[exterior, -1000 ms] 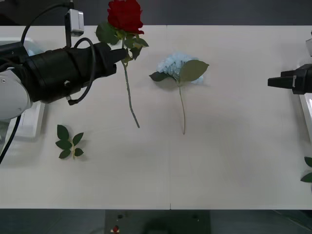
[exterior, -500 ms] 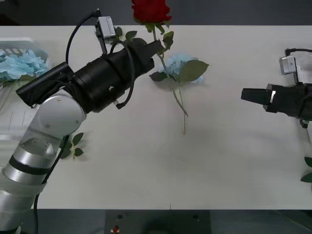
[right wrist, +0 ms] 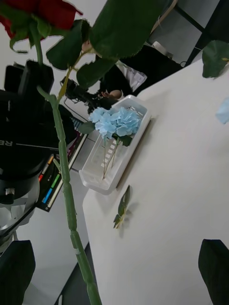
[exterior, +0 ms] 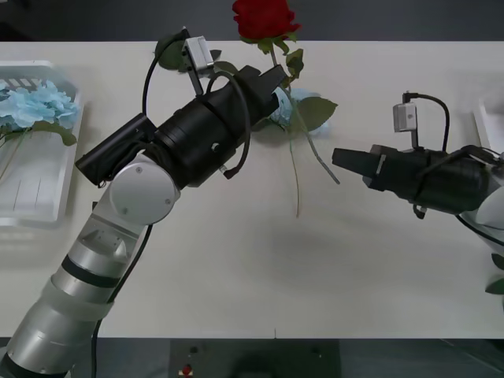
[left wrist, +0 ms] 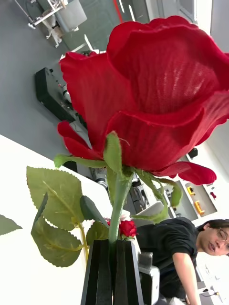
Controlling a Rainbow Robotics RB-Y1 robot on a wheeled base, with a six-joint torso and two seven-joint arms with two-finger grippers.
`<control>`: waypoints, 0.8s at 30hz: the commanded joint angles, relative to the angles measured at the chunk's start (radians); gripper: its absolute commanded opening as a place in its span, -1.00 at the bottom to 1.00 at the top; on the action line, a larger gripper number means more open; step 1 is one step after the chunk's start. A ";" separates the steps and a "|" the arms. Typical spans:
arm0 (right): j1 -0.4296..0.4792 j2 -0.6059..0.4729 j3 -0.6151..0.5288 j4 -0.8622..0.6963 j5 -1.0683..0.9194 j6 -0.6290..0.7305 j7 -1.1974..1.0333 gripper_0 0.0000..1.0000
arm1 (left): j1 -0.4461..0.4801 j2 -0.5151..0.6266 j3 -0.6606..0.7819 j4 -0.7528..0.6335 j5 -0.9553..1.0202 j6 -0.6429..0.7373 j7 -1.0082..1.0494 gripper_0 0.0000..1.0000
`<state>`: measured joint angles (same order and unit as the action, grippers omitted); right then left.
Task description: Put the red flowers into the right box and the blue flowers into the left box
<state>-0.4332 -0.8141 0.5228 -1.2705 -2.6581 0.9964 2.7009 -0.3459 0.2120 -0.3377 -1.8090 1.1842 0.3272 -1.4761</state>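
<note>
One rose (exterior: 264,17) stands top centre, pinched just below its bloom by the left end effector (exterior: 274,79), stem slanting down-right toward the right end effector (exterior: 340,157), gaping wide just beside its tip, centre-right.

Between the right gripper (exterior: 340,158) and the left gripper (exterior: 272,80), the red rose (exterior: 264,16) dangles its stem across the gap; table nearer the robot lies open.
</note>
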 commanded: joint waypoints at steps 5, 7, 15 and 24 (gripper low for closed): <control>-0.032 0.056 0.006 -0.109 0.040 -0.110 0.004 1.00 | -0.065 -0.020 0.002 0.033 -0.018 -0.007 -0.029 -1.00; -0.042 0.070 0.013 -0.109 0.040 -0.114 0.004 1.00 | -0.065 -0.020 -0.001 0.034 -0.017 -0.007 -0.027 -1.00; -0.053 0.089 0.017 -0.109 0.043 -0.140 0.004 -0.64 | -0.064 -0.011 -0.004 0.033 -0.001 -0.007 -0.027 -1.00; -0.056 0.090 0.022 -0.109 0.043 -0.142 0.004 -1.00 | -0.065 0.001 -0.004 0.033 0.011 -0.007 -0.027 -1.00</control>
<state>-0.4645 -0.7221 0.5318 -1.3575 -2.6159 0.8587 2.7009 -0.3873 0.1980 -0.3377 -1.7562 1.1846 0.3272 -1.4761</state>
